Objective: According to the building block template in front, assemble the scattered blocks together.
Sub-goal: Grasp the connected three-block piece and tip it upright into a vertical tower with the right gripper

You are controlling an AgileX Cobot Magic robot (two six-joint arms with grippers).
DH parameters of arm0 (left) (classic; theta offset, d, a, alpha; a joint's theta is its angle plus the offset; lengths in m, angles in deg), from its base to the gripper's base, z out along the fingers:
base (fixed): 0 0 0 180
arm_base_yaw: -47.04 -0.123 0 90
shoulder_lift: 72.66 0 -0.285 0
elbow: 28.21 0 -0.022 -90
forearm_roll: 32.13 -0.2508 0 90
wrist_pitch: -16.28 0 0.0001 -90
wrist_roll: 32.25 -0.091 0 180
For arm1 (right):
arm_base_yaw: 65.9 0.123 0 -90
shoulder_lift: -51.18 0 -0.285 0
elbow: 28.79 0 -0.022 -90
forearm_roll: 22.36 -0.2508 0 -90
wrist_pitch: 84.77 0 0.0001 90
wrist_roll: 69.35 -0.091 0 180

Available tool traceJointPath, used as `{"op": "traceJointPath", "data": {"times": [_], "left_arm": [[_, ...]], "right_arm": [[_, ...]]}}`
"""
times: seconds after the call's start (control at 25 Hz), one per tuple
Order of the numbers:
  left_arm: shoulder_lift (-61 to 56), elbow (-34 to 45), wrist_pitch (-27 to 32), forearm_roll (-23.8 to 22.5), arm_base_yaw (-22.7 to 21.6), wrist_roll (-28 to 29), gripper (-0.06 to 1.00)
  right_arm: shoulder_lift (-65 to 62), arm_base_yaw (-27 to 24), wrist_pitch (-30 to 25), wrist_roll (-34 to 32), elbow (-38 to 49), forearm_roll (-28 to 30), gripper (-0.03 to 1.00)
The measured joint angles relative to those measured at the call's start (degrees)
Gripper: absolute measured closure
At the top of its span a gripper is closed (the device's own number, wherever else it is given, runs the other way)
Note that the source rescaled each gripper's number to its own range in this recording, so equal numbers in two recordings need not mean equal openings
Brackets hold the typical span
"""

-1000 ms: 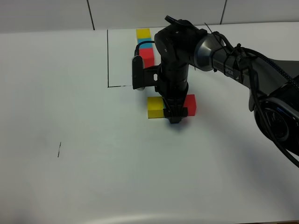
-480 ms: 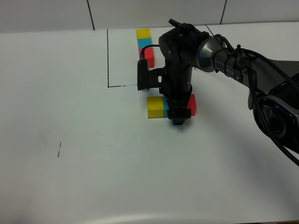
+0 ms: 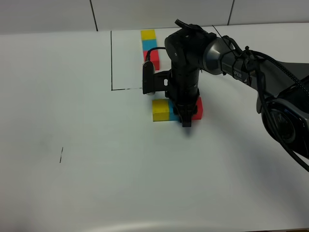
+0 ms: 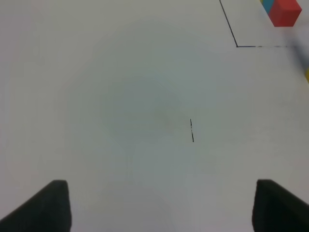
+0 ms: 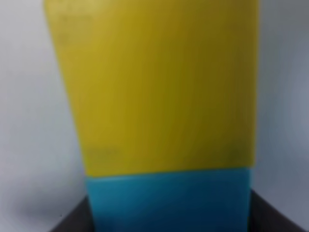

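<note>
Right gripper (image 3: 186, 121) over the joined row
Since a second ago the cyan block (image 3: 171, 109) has closed against the yellow block (image 3: 160, 110); red block (image 3: 197, 107) right. Three blocks, one template (image 3: 150, 47) far behind. Right grip hidden; left gripper (image 4: 159, 205) wide.

3 blocks (image 3: 161, 110) touching in 1 row, template (image 3: 150, 46) behind them

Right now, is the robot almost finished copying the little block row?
Nearly. The yellow block, blue block and red block already sit in a row like the template. The right tool is down over the blue one. Left: empty.
</note>
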Motion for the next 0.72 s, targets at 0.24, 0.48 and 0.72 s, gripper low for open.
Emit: {"op": "traceJointPath", "data": {"times": [0.24, 0.48, 0.72], "left_arm": [[0.00, 0.00, 0.00, 0.00, 0.00, 0.00, 0.31], [0.00, 0.00, 0.00, 0.00, 0.00, 0.00, 0.31], [0.00, 0.00, 0.00, 0.00, 0.00, 0.00, 0.31]], "right_arm": [[0.06, 0.00, 0.00, 0.04, -0.02, 0.00, 0.97], [0.06, 0.00, -0.10, 0.04, -0.02, 0.00, 0.97], [-0.27, 0.00, -0.50, -0.07, -0.02, -0.01, 0.97]]}}
